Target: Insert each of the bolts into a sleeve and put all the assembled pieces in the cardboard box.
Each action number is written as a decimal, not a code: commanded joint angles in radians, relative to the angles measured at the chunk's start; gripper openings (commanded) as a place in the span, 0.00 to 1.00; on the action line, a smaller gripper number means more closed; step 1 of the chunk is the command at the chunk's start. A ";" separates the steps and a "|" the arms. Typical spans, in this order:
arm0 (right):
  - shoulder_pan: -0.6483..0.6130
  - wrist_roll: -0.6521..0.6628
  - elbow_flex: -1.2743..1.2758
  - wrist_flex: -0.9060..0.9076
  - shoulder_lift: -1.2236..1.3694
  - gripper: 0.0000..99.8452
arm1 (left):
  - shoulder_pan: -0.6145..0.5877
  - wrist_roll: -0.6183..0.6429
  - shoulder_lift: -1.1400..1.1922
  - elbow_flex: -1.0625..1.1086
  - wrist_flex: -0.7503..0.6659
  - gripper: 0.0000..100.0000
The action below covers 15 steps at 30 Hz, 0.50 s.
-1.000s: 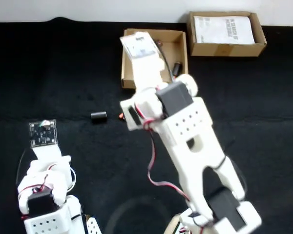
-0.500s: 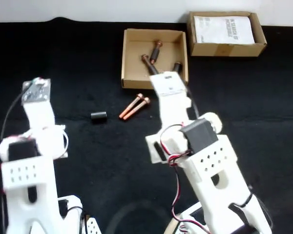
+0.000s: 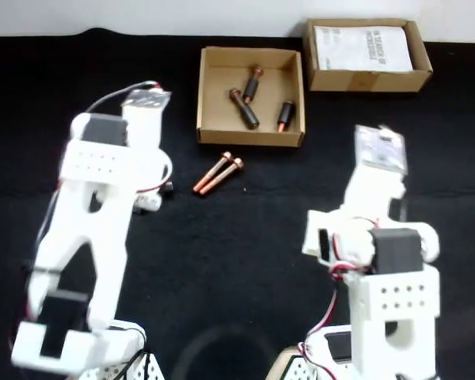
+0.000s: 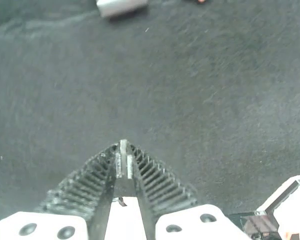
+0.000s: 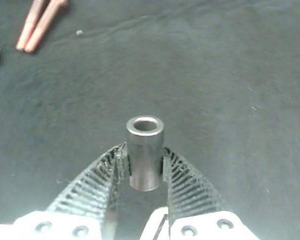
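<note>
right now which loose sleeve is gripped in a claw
The sleeve pinched in the right claw; the other loose sleeve lies on the black mat, ahead of the shut left claw.

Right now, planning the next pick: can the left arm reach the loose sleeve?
Probably yes: the sleeve lies ahead of the shut left fingers, bare cloth between; they must open first.

Left gripper [image 4: 123,150] above the black cloth [image 4: 200,100] that covers the table, its toothed jaws meeting at the tips. Well beyond the fingertips a pale grey sleeve [image 4: 121,6] lies on its side on the cloth, partly cut off by the frame edge. A white arm part [image 4: 290,202] shows beside the gripper's base.
</note>
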 commanded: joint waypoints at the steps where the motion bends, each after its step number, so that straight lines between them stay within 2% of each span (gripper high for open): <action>1: 0.084 -0.005 0.051 -0.010 -0.097 0.01 | 0.053 0.006 0.117 -0.154 0.017 0.01; 6: 0.143 0.003 0.156 -0.010 -0.214 0.01 | 0.128 0.006 0.305 -0.295 0.018 0.01; 15: 0.312 0.143 0.312 -0.061 -0.358 0.01 | 0.251 0.006 0.685 -0.647 0.018 0.01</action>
